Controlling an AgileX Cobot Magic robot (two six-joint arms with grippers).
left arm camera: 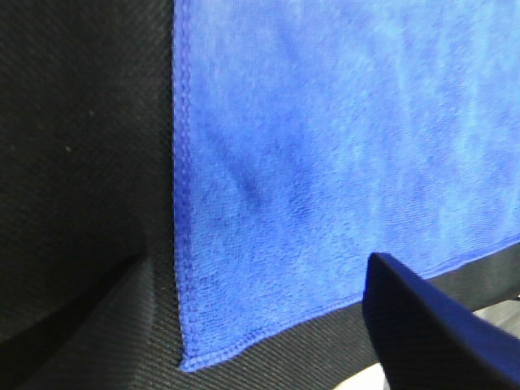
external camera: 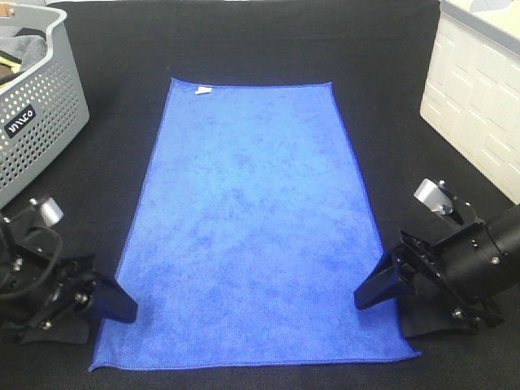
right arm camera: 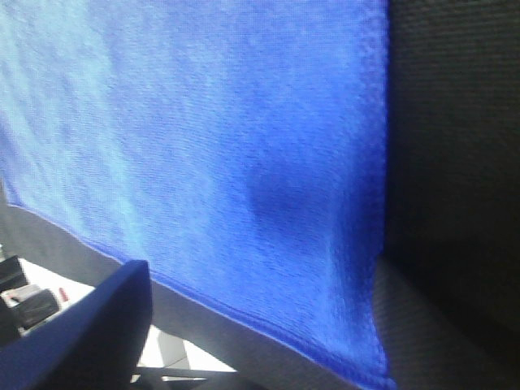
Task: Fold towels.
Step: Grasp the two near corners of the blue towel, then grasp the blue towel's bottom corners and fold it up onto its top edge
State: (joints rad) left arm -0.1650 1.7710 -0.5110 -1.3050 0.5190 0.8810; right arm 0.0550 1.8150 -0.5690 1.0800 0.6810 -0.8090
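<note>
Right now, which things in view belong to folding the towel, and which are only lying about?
For the job:
blue towel, spread flat
left gripper, at its near left corner
right gripper, at its near right corner

Lying about:
grey basket, far left
white box, far right

Black fabric tabletop (external camera: 382, 57), grey basket (external camera: 49, 106)

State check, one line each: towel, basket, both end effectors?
blue towel: spread flat on the black table, unfolded.
left end effector: open, at the towel's near left corner, holding nothing.
right end effector: open, at the near right corner, holding nothing.
grey basket: upright, cloth inside.
</note>
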